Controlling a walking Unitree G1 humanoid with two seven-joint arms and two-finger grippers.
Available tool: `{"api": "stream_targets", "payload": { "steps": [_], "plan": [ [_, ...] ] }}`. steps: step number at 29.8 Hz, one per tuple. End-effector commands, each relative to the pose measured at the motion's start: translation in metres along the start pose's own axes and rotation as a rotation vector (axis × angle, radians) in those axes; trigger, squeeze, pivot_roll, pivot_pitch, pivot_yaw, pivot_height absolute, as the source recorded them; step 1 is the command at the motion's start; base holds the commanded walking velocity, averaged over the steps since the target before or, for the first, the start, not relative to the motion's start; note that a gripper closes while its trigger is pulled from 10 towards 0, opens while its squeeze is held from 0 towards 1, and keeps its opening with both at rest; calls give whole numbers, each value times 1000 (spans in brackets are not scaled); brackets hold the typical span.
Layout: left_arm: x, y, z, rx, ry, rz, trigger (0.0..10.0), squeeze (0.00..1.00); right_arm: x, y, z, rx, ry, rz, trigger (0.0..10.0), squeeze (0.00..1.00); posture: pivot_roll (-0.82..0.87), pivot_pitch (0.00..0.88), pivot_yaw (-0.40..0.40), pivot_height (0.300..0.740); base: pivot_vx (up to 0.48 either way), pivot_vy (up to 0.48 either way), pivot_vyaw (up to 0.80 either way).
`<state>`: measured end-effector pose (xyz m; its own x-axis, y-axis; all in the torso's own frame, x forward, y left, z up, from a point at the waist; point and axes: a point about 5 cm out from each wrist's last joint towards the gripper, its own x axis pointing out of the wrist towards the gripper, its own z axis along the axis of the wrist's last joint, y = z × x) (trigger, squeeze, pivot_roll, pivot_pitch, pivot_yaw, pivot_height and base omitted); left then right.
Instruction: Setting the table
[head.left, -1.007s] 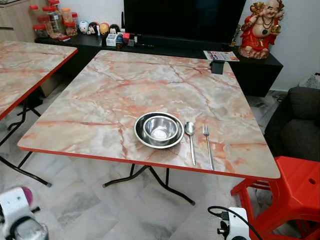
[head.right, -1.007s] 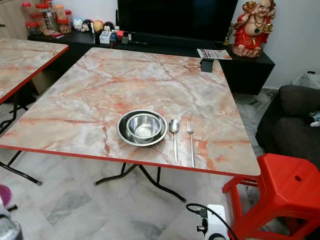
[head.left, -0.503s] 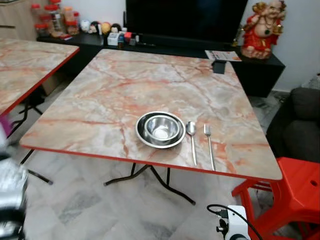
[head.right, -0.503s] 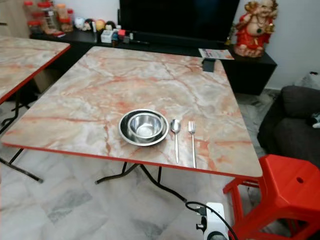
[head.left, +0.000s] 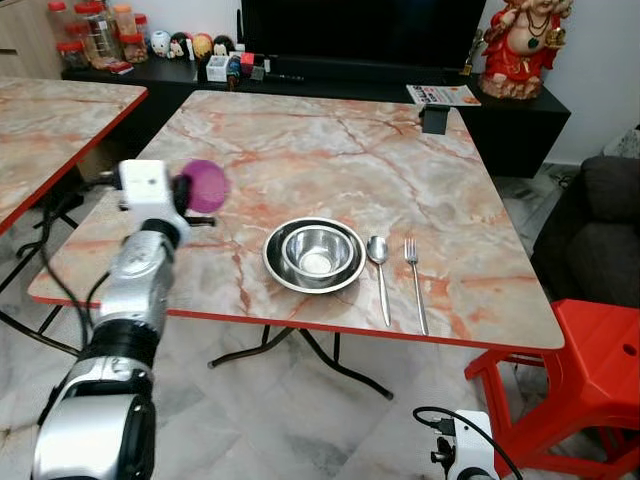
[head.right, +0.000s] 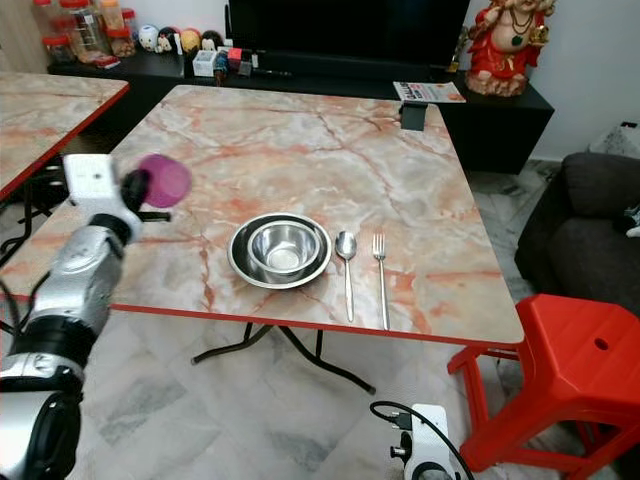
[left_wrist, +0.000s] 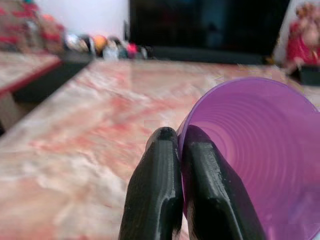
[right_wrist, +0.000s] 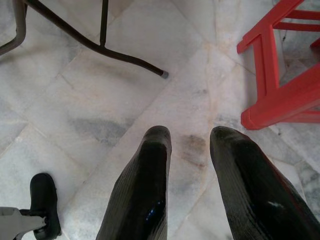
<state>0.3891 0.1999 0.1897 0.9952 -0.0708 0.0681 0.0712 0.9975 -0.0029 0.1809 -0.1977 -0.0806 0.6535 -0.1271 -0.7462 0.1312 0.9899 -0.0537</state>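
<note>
On table (head.left: 420, 180): bowl (head.left: 318, 250) inside plate (head.left: 276, 271); left end effector (left_wrist: 181, 150) pinches cup (left_wrist: 260, 150).

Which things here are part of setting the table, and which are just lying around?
Part of the job: purple cup in the left pincer, steel bowls, spoon, fork, marble table.

Just lying about: red stool, statue, jars, sofa.

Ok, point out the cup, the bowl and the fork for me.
cup (head.left: 205, 185), left eye view, its purple side wall
bowl (head.left: 318, 250), left eye view, its inner bottom
fork (head.left: 416, 285), left eye view, mid-handle
</note>
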Motion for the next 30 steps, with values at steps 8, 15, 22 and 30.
{"api": "stream_targets", "payload": {
  "steps": [8,15,22,30],
  "plan": [
    [13,-24,0,-66,173,-7,10000,0,0,-11,0,-1,-1,-25,10000,0,-10,0,-56,740,0,0,0],
    [10,-24,-7,-98,311,42,10000,0,0,-12,1,-5,-1,-26,10000,0,-4,0,-60,740,0,0,0],
    [4,-20,-8,-102,379,81,10000,0,0,-10,1,-8,-1,-18,10000,0,7,0,-58,740,0,0,0],
    [-6,-23,-11,-111,440,65,10000,0,-1,-9,-1,-2,7,-19,10000,0,12,0,-49,740,0,0,0]
  ]
}}
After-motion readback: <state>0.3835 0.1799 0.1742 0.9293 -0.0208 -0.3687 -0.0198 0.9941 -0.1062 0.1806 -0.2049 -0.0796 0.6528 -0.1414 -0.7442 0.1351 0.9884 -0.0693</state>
